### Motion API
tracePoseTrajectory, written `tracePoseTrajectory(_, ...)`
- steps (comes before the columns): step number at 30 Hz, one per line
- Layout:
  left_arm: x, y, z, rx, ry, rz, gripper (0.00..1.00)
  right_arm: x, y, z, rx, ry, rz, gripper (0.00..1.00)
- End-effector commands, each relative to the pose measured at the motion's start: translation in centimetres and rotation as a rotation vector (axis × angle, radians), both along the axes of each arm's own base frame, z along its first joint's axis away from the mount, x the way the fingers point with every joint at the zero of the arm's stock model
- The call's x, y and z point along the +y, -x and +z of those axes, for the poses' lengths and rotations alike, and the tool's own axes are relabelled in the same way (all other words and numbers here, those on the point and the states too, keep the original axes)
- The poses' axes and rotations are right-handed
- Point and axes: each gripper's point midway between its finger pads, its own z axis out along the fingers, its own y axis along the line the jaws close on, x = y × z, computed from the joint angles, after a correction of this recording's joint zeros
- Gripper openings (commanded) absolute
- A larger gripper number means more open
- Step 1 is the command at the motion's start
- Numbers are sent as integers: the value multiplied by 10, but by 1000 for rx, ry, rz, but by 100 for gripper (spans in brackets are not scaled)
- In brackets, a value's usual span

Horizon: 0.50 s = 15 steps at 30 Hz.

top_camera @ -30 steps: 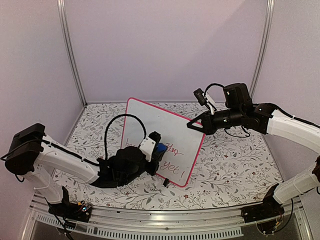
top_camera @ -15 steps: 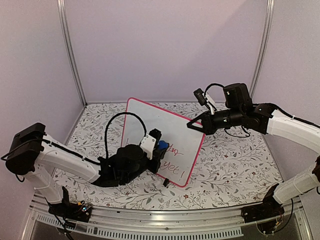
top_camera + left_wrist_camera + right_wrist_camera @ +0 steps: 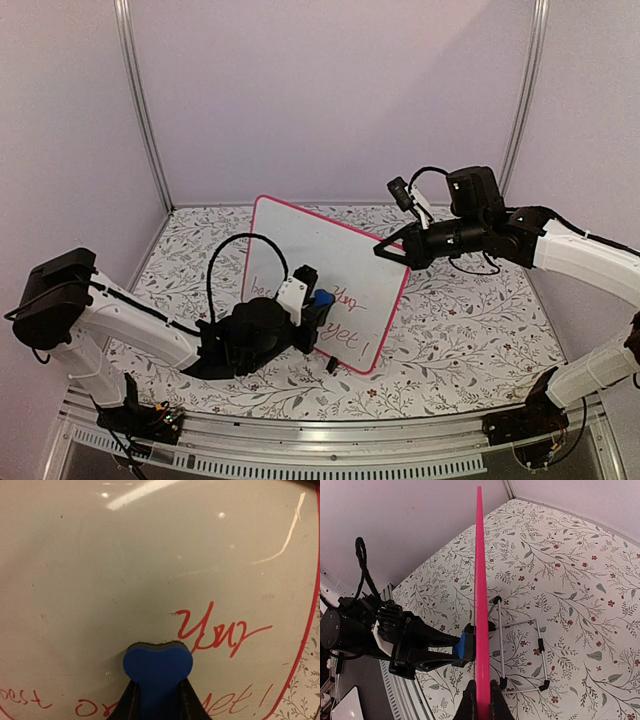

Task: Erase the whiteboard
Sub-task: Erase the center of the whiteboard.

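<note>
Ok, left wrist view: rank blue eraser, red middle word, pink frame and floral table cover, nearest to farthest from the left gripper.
1. blue eraser, clamped in the jaws of the left gripper, bottom centre.
2. red middle word, just up and right of the eraser.
3. pink frame, right edge of the whiteboard.
4. floral table cover, beyond the frame, lower right.

Table (image 3: 470, 330), floral-print covering: white ground, grey-green sprigs, small red blossoms.
Propped upright near mid-table, slightly left of centre: one whiteboard (image 3: 330, 250), glossy, thin pink-red frame, rounded corners. Behind the board, resting on the covering: wire stand (image 3: 538, 645), bare metal with black-sleeved ends. At the board's near lower edge, touching the surface: small black foot (image 3: 331, 365). Along the table's near edge: aluminium rail (image 3: 330, 432).
</note>
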Motion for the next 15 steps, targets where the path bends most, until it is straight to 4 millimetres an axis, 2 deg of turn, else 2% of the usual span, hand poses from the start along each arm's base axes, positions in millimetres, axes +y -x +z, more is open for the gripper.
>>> tracePoseTrajectory(1,12,9,-43,66,-101,-2,9,5,17,-19,32,50,81,0)
tracePoseTrajectory(15,21,16,-58,91,-125,2,9,4,17,-19,32,51,79,0)
